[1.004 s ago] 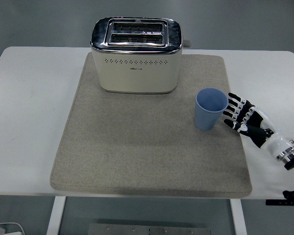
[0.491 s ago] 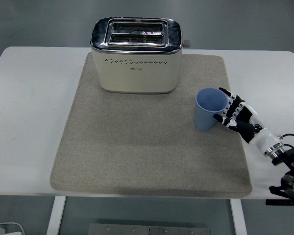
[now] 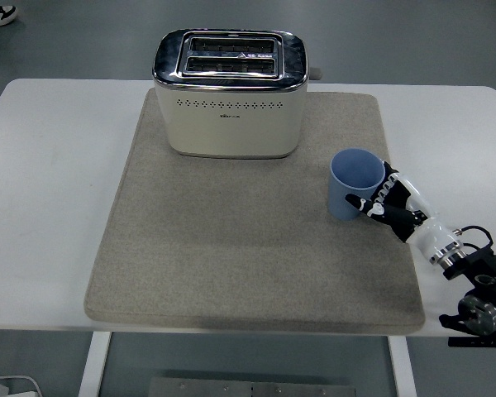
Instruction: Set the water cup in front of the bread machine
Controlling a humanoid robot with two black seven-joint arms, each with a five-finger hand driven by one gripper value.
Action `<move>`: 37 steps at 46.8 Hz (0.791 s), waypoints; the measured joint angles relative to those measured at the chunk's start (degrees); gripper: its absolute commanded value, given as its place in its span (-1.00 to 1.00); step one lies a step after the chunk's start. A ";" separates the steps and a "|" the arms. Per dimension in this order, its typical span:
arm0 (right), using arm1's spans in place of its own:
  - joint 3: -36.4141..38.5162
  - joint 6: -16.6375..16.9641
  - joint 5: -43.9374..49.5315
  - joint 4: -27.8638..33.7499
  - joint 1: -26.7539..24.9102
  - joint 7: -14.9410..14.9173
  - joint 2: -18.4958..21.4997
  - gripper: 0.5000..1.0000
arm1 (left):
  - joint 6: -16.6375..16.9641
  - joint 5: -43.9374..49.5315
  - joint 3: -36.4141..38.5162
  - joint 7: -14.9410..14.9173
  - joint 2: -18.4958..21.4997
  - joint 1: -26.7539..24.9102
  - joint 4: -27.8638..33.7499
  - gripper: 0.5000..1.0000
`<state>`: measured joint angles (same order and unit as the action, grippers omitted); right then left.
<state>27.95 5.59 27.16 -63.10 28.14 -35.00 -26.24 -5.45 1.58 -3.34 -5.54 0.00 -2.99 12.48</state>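
A: Status on the cup move?

B: Grasp stage, nothing transported. The light blue plastic water cup (image 3: 355,183) stands upright near the right edge of the grey felt mat (image 3: 231,265), off to the right of the cream and chrome two-slot toaster (image 3: 230,93) that sits at the mat's back edge.

A: Hand?

B: The robot's black and white right hand (image 3: 391,206) is against the cup's right side. Fingers (image 3: 365,203) curl round its wall, thumb side near the rim. I'd call it gripping, though I can't tell how firm the hold is.

A: Cup lifted?

B: No sign of it. The base looks to be on the mat.

A: Left arm?

B: Not visible.

A: What's left?

B: By my read, pretty much everything: lift or slide the cup left toward the mat's middle, set it down on the bare stretch directly in front of the toaster, let go. That stretch is free of obstacles. The white table (image 3: 50,182) carries only the mat.
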 measured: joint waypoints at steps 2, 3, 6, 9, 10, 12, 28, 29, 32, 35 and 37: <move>-0.04 -0.10 0.00 0.00 0.27 0.00 0.04 0.63 | 0.00 0.00 0.00 0.00 0.00 0.01 0.00 1.00; -0.10 -0.19 0.00 0.00 0.48 0.00 0.09 0.63 | 0.00 0.00 0.00 0.00 0.00 0.02 0.00 1.00; -0.23 -0.23 -0.03 0.00 0.61 0.00 0.53 0.61 | 0.00 0.00 0.00 0.00 0.00 0.01 0.00 1.00; -0.37 -0.22 -0.06 0.05 0.68 0.00 1.34 0.56 | 0.00 0.00 0.00 0.00 0.00 0.00 0.00 1.00; -0.41 -0.25 -0.06 0.10 0.69 0.00 1.59 0.52 | 0.00 0.00 0.00 0.00 0.00 0.00 0.00 1.00; -0.44 -0.41 -0.08 0.21 0.75 0.00 1.94 0.49 | 0.00 0.00 0.00 0.00 0.00 0.00 0.00 1.00; -0.86 -0.91 -0.13 0.35 1.93 0.00 3.70 -0.53 | 0.00 0.00 0.00 0.00 0.00 0.01 0.00 1.00; -0.86 -0.98 -0.16 0.35 2.01 0.00 3.72 -0.53 | 0.00 0.00 0.00 0.00 0.00 0.00 0.00 1.00; -0.88 -1.52 -0.18 0.35 2.65 0.00 4.13 -0.52 | 0.00 0.00 0.00 0.00 0.00 0.00 0.00 1.00; -0.92 -2.43 -0.18 0.35 3.24 0.00 5.12 -0.52 | 0.00 0.00 0.00 0.00 0.00 0.00 0.03 1.00; -0.95 -2.85 -0.18 0.35 3.57 0.00 5.68 -0.51 | 0.00 0.00 0.00 0.00 0.01 0.00 0.17 1.00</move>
<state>27.00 2.75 26.97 -62.75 31.71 -35.00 -20.56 -5.45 1.58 -3.34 -5.54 0.01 -2.99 12.65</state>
